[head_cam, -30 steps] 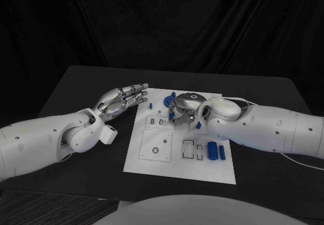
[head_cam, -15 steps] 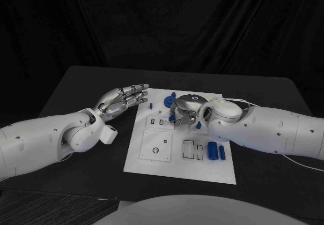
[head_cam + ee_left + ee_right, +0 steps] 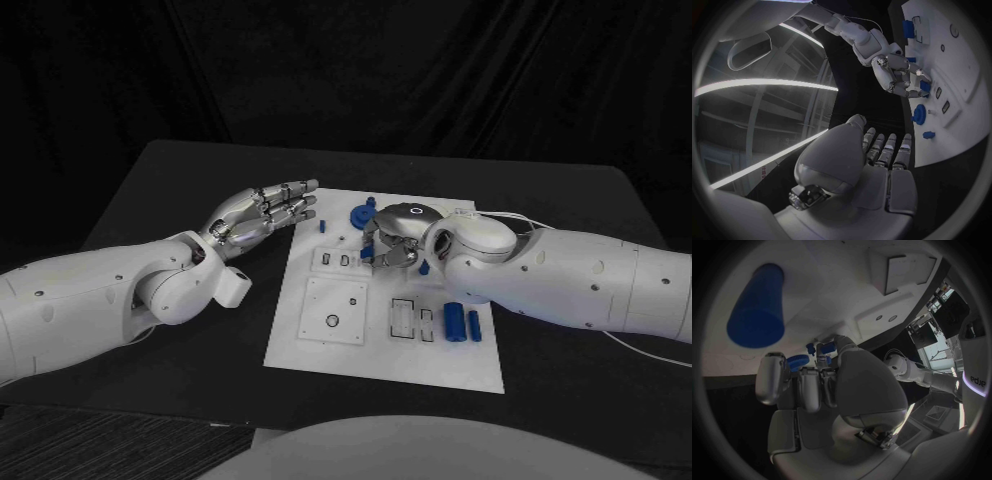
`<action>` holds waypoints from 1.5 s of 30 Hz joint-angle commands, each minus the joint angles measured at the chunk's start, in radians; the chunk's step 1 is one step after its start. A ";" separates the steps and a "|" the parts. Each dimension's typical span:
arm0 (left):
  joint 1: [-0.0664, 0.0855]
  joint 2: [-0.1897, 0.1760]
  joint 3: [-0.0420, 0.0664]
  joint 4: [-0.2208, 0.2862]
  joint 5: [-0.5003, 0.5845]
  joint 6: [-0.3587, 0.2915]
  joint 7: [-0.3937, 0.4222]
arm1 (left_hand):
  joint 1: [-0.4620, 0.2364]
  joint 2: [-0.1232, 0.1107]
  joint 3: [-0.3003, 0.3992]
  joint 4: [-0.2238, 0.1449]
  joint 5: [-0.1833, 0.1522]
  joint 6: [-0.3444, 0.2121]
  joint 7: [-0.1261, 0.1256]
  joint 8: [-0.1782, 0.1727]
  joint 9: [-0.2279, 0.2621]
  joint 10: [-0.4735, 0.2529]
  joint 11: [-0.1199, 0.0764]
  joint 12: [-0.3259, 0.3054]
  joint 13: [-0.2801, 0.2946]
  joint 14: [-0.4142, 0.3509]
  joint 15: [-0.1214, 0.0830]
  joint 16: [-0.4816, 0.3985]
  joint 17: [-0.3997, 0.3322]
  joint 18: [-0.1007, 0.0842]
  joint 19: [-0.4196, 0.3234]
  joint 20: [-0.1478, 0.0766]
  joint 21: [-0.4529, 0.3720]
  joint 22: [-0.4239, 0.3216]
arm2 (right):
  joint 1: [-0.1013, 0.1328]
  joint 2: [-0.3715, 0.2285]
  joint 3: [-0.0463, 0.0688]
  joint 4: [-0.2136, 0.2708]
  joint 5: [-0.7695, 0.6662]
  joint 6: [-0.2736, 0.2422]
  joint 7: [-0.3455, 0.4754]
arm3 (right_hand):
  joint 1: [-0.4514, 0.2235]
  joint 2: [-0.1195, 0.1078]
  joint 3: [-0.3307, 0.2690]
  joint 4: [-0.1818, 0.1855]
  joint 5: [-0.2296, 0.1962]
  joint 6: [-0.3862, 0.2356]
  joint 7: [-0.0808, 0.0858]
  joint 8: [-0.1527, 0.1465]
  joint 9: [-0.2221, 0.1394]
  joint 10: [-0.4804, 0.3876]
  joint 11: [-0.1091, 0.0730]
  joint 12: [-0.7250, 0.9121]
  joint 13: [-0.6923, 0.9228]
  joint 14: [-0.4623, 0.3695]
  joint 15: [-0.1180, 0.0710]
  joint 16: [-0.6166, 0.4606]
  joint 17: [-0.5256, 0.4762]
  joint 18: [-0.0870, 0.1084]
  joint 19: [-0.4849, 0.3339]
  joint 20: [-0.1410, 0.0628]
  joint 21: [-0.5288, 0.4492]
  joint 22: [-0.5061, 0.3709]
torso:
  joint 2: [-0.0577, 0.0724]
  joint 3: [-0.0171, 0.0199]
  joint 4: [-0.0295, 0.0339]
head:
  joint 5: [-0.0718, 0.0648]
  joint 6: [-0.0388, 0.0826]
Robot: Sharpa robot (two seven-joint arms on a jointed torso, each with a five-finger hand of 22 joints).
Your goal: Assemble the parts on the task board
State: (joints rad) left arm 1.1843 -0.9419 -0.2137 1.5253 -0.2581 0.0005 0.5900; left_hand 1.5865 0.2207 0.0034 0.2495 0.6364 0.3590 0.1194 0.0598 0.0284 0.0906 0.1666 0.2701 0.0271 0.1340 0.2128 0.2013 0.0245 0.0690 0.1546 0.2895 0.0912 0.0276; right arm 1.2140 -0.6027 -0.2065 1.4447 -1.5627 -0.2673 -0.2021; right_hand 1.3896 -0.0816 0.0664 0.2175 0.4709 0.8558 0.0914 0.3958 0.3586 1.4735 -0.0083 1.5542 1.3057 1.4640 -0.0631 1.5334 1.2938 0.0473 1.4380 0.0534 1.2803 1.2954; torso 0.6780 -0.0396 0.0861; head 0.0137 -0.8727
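The white task board (image 3: 378, 352) lies in the middle of the black table. My right hand (image 3: 392, 235) hangs over its far part with fingers curled down, pinching a small blue part (image 3: 368, 250) above the board; the left wrist view shows that hand (image 3: 898, 75) with the blue part (image 3: 924, 86) at its fingertips. My left hand (image 3: 267, 212) floats beside the board's far left corner, fingers straight and apart, holding nothing. A blue gear (image 3: 365, 211) and a small blue piece (image 3: 320, 225) sit near the far edge. Two blue cylinders (image 3: 463, 323) lie at the right.
A blue peg (image 3: 757, 315) stands on the board close to my right wrist. A square white plate with a round hole (image 3: 333, 311) and slotted recesses (image 3: 411, 318) take up the board's middle. Black table (image 3: 173, 180) surrounds the board, with dark curtain behind.
My right hand has barely moved over the far part of the board. The left hand has stayed in place.
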 commanded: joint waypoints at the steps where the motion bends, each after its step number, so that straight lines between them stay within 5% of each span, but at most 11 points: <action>1: -0.002 0.002 0.001 0.000 0.001 0.012 0.010 | 0.008 -0.013 0.041 -0.005 0.012 -0.007 -0.008 0.000 0.015 -0.005 0.010 -0.005 0.012 -0.009 0.003 0.006 0.013 0.001 0.003 0.003 0.008 0.006 | -0.005 -0.002 -0.001 0.000 -0.003 -0.007 -0.008 | 0.025 0.005 0.039 -0.023 0.022 0.026 -0.008 0.023 0.036 0.097 0.011 0.017 0.265 0.083 0.006 -0.015 0.224 0.021 -0.004 0.001 -0.011 0.184 | 0.001 0.0000 0.0007 | 0.001 0.000; 13: -0.002 0.000 0.001 0.000 0.001 0.014 0.006 | 0.008 -0.013 0.041 -0.005 0.012 -0.007 -0.008 0.000 0.015 -0.005 0.010 -0.005 0.012 -0.009 0.003 0.006 0.013 0.001 0.003 0.003 0.008 0.006 | 0.012 -0.024 -0.001 0.040 -0.048 -0.014 -0.021 | 0.040 0.006 0.061 -0.051 0.068 0.045 -0.014 0.037 0.048 0.097 0.006 0.017 0.265 0.081 0.002 -0.019 0.220 0.022 -0.005 -0.003 -0.016 0.183 | 0.002 -0.0002 0.0007 | 0.007 0.000; 25: -0.002 0.003 0.001 -0.002 0.001 0.017 -0.003 | 0.004 -0.016 0.051 -0.006 0.012 0.001 0.000 0.002 0.017 -0.005 0.003 -0.005 0.012 -0.010 0.002 0.007 0.013 0.000 0.002 0.003 0.007 0.006 | 0.108 -0.051 -0.001 0.121 -0.154 0.227 -0.148 | 0.034 -0.001 0.068 -0.059 0.055 0.031 -0.013 0.028 0.048 0.097 0.003 0.017 0.265 0.073 0.001 -0.036 0.204 0.029 -0.021 -0.004 -0.050 0.173 | 0.002 -0.0008 0.0019 | 0.010 0.000; 31: -0.002 0.009 0.001 -0.006 0.001 0.022 -0.005 | 0.004 -0.016 0.051 -0.006 0.012 0.001 0.000 0.002 0.017 -0.005 0.003 -0.005 0.012 -0.010 0.002 0.007 0.013 0.000 0.002 0.003 0.007 0.006 | 0.125 -0.039 -0.001 0.132 -0.255 0.322 -0.194 | 0.039 -0.006 0.080 -0.074 0.046 0.021 -0.016 0.018 0.048 0.097 0.000 0.017 0.265 0.071 -0.002 -0.039 0.202 0.031 -0.026 -0.006 -0.059 0.171 | 0.001 -0.0022 0.0018 | 0.014 0.000; 33: -0.002 0.011 0.001 -0.008 0.001 0.024 -0.007 | 0.003 -0.016 0.054 -0.007 0.012 0.002 0.003 0.003 0.017 -0.006 0.001 -0.005 0.012 -0.010 0.001 0.006 0.013 0.000 0.001 0.003 0.007 0.006 | 0.128 -0.034 -0.001 0.135 -0.296 0.348 -0.205 | 0.036 -0.009 0.096 -0.080 0.002 0.014 -0.019 0.007 0.048 0.097 -0.002 0.017 0.265 0.070 -0.004 -0.039 0.202 0.031 -0.026 -0.007 -0.061 0.171 | 0.000 -0.0031 0.0025 | 0.015 0.000; 39: -0.004 0.016 0.001 -0.011 -0.012 0.011 0.002 | 0.002 -0.020 0.062 -0.009 0.013 0.010 0.007 0.005 0.018 -0.002 0.002 0.001 0.013 -0.007 0.002 0.011 0.014 0.000 0.002 0.003 0.007 0.006 | 0.131 -0.024 -0.001 0.139 -0.353 0.383 -0.217 | 0.021 -0.014 0.109 -0.083 -0.025 0.019 -0.021 0.001 0.051 0.097 -0.004 0.017 0.265 0.070 -0.005 -0.040 0.201 0.031 -0.027 -0.008 -0.066 0.171 | 0.002 -0.0016 0.0017 | 0.021 0.000; 40: -0.004 0.017 0.001 -0.012 -0.024 0.004 0.005 | 0.000 -0.024 0.068 -0.011 0.014 0.014 0.007 0.006 0.018 0.005 0.008 0.012 0.015 -0.002 0.004 0.017 0.015 0.000 0.004 0.003 0.008 0.006 | 0.131 -0.023 -0.001 0.138 -0.356 0.383 -0.216 | 0.017 -0.015 0.112 -0.084 -0.033 0.020 -0.021 0.000 0.052 0.097 -0.004 0.017 0.265 0.070 -0.005 -0.040 0.202 0.031 -0.027 -0.009 -0.066 0.171 | 0.002 -0.0015 0.0017 | 0.021 0.000; 42: -0.006 0.016 0.001 -0.014 -0.075 -0.023 0.017 | -0.015 -0.040 0.089 -0.004 0.015 0.038 -0.004 0.011 0.020 0.125 0.073 0.204 0.051 0.105 0.023 0.139 0.037 0.018 0.034 0.002 0.025 0.012 | 0.131 -0.021 -0.001 0.137 -0.361 0.376 -0.214 | 0.017 -0.015 0.112 -0.084 -0.033 0.020 -0.021 0.000 0.052 0.097 -0.004 0.017 0.265 0.070 -0.005 -0.040 0.202 0.031 -0.027 -0.009 -0.066 0.171 | 0.003 -0.0009 0.0021 | 0.023 0.000; 44: -0.008 0.015 0.001 -0.014 -0.158 -0.068 0.032 | -0.014 -0.065 0.119 -0.007 0.015 0.082 0.000 0.021 0.025 0.246 0.092 0.336 0.094 0.309 0.028 0.322 0.083 0.050 0.154 0.002 0.093 0.037 | 0.131 -0.021 -0.001 0.136 -0.365 0.359 -0.209 | 0.014 -0.014 0.115 -0.084 -0.037 0.023 -0.021 0.000 0.053 0.097 -0.004 0.017 0.265 0.070 -0.005 -0.040 0.201 0.031 -0.027 -0.009 -0.067 0.171 | 0.003 -0.0003 0.0026 | 0.023 0.000; 45: -0.009 0.015 0.001 -0.014 -0.201 -0.093 0.039 | -0.011 -0.075 0.128 -0.011 0.015 0.106 0.005 0.028 0.027 0.300 0.093 0.384 0.115 0.373 0.021 0.373 0.102 0.058 0.280 0.000 0.168 0.064 | 0.131 -0.021 -0.001 0.136 -0.367 0.346 -0.206 | 0.014 -0.014 0.116 -0.085 -0.038 0.025 -0.021 0.000 0.054 0.097 -0.004 0.017 0.265 0.070 -0.005 -0.040 0.201 0.031 -0.027 -0.009 -0.067 0.171 | 0.003 -0.0003 0.0030 | 0.023 0.000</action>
State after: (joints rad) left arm 1.1776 -0.9275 -0.2137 1.5101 -0.3192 -0.0152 0.5829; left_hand 1.5856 0.1634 0.0715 0.2476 0.6364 0.4565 0.1266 0.0757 0.0361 0.3632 0.2541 0.6359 0.1309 0.4729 0.2312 0.5582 0.1124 0.0719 0.3804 0.2902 0.2372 0.0827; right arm 1.3431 -0.6238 -0.2079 1.5801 -1.8733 0.0708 -0.3811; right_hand 1.4051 -0.0974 0.1271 0.1377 0.4435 0.8629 0.0836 0.3865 0.3625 1.4683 -0.0140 1.5542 1.3057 1.4643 -0.0636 1.5015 1.2938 0.0476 1.4177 0.0444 1.2298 1.2954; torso 0.6796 -0.0411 0.0882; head 0.0361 -0.8728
